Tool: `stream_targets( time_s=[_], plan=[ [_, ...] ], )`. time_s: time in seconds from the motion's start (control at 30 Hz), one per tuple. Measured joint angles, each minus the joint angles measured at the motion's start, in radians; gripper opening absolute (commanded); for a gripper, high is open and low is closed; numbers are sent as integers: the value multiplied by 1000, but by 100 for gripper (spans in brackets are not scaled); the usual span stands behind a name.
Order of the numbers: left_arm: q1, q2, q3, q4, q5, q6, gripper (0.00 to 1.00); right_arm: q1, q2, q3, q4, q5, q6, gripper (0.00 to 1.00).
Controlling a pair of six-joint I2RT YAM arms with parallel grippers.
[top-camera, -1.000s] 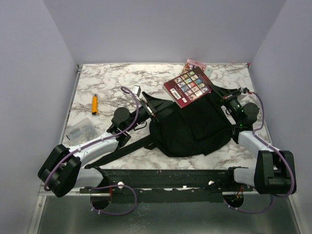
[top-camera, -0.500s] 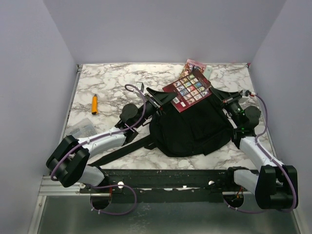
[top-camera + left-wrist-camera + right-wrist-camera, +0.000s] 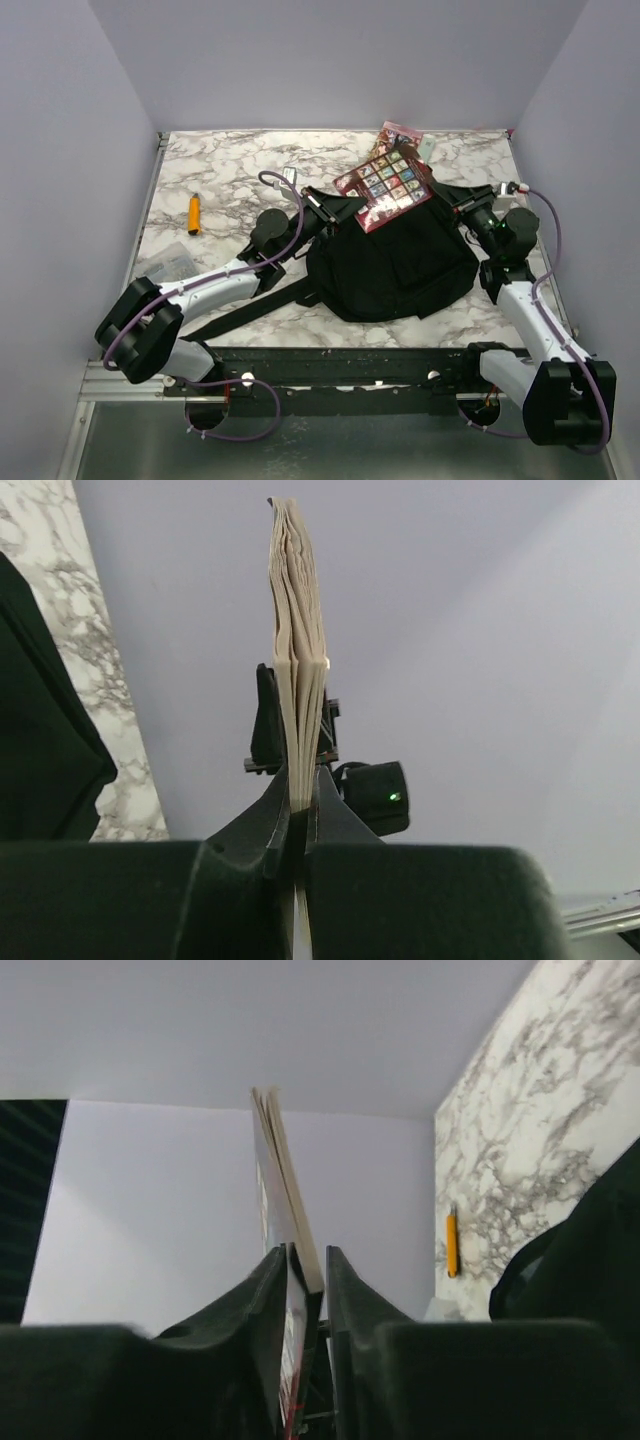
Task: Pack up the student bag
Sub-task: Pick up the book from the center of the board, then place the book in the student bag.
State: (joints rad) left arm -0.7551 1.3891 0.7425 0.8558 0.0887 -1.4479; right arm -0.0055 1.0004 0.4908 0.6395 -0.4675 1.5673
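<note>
At the far left of the marbled desk (image 3: 230, 165) lie a clear pouch (image 3: 166, 264) and an orange marker (image 3: 194, 212), both well apart from the action and probably waiting their turn. The left claw (image 3: 300, 815) is pressed together on one edge of the book (image 3: 390, 185), its pages squeezed flat between the fingers, so it likely carries the weight now. The book is held over the far rim of the student bag (image 3: 395, 265), which lies flat in the middle of the desk between the two arms; that placement suits tipping the book into the bag's mouth (whether the mouth is open I cannot tell). The cover shows a grid of small coloured pictures, but no title or brand is readable. Behind it a pinkish packet (image 3: 403, 131) lies at the far edge, its print too small to read. The right claw (image 3: 305, 1260) straddles the opposite edge with its fingers slightly spread, a sliver of gap beside the pages, so it appears to be handing over.
</note>
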Motion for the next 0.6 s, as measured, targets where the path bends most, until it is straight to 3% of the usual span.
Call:
stream_targets(
  time_s=[0.1,0.23,0.4,0.6],
  plan=[
    [13,-30,-14,-36,-3,47,0,0,6,101,-200,-20,-143,51],
    [63,-156,-68,-122,-2,133,0,13,13,234,-444,-29,-389,67],
    [195,-422,-94,-336,-15,311,0,58,26,273,-698,-19,-671,77],
    [244,-676,-15,-674,-163,675,0,378,86,330,-917,133,-887,81]
  ],
)
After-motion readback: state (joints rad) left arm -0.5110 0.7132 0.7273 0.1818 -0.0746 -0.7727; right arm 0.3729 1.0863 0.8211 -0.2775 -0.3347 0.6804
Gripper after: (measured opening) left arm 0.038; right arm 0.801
